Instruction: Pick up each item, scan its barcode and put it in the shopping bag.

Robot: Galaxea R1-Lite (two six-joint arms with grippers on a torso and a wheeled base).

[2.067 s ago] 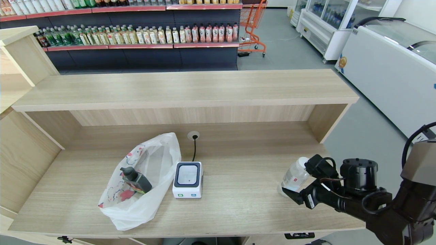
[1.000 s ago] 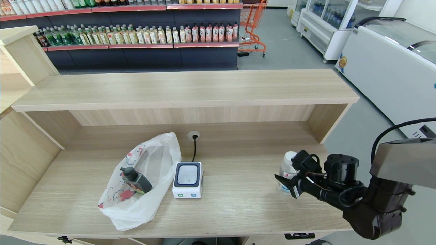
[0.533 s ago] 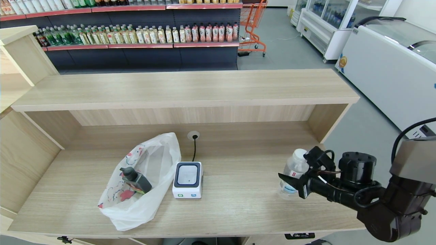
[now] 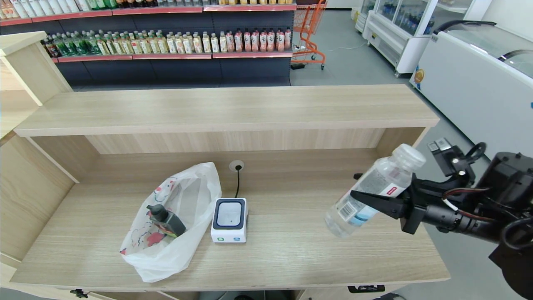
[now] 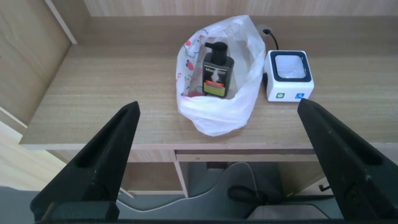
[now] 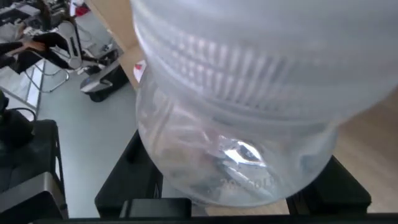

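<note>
My right gripper (image 4: pixel 377 192) is shut on a clear plastic water bottle (image 4: pixel 370 191) with a white cap, held tilted in the air above the right part of the counter (image 4: pixel 291 246). The right wrist view has the bottle (image 6: pixel 249 106) close up between the fingers. A white barcode scanner (image 4: pixel 229 219) sits mid-counter, left of the bottle. Beside it lies an open white shopping bag (image 4: pixel 175 221) with a dark pump bottle (image 4: pixel 166 221) inside. My left gripper (image 5: pixel 221 162) hangs open high above the counter's front edge, with the bag (image 5: pixel 217 93), pump bottle (image 5: pixel 216 68) and scanner (image 5: pixel 287 74) below it.
A raised wooden ledge (image 4: pixel 225 108) runs along the back of the counter, with side walls at both ends. The scanner's cable (image 4: pixel 238 181) goes to a port behind it. Shelves of drinks and freezers stand in the store beyond.
The right gripper closed on the water bottle standing at the counter's right and lifted it, tilting it so its cap points up and to the right. Bag and scanner stayed put.
</note>
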